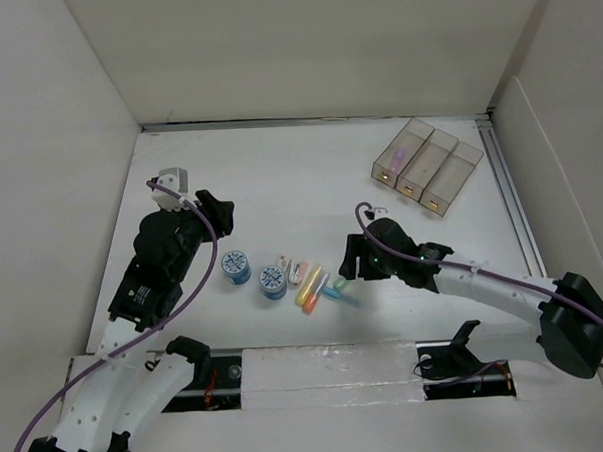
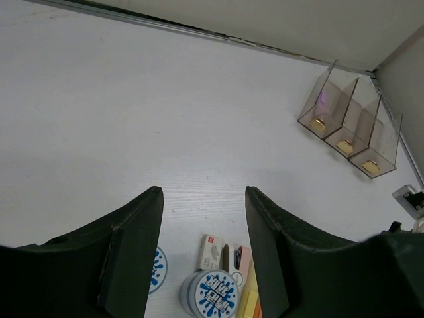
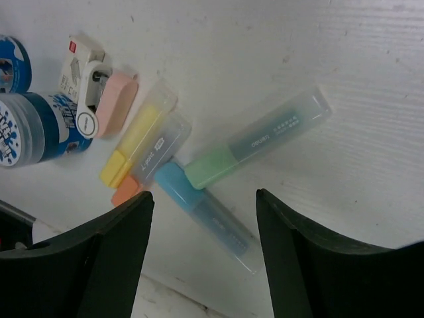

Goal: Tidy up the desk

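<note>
Here the white tabletop (image 1: 279,172) runs from the left beige wall (image 1: 50,197) to a metal rail (image 1: 511,202) along its right edge, with another wall closing off the far side. The far left and far middle lie bare, so there is wide room for moving there.

At the left, the left hand (image 1: 213,210) is poised over bare surface with its fingers spread apart and nothing between them. Just to its right and nearer the front edge stand two blue round tubs (image 1: 235,267), close together but apart. Beside the second tub lie a small white dispenser (image 3: 83,63) and a pink piece (image 3: 112,103), touching each other.

Next comes a tight cluster of highlighters. The yellow highlighter (image 3: 136,136) and the orange highlighter (image 3: 149,159) lie side by side, touching. The green highlighter (image 3: 258,142) slants away from them, and its coloured end meets the blue highlighter (image 3: 205,209), which lies mostly left to right.

The right hand (image 3: 203,197) is over this cluster, fingers parted and gripping nothing; the green and blue ends sit between them in the wrist view.

Well apart, in the far right corner near the rail, sits a translucent three-compartment tray (image 1: 454,174), set at an angle, with a small pink thing (image 1: 401,157) in its left compartment. Bare surface separates the tray from the cluster.
</note>
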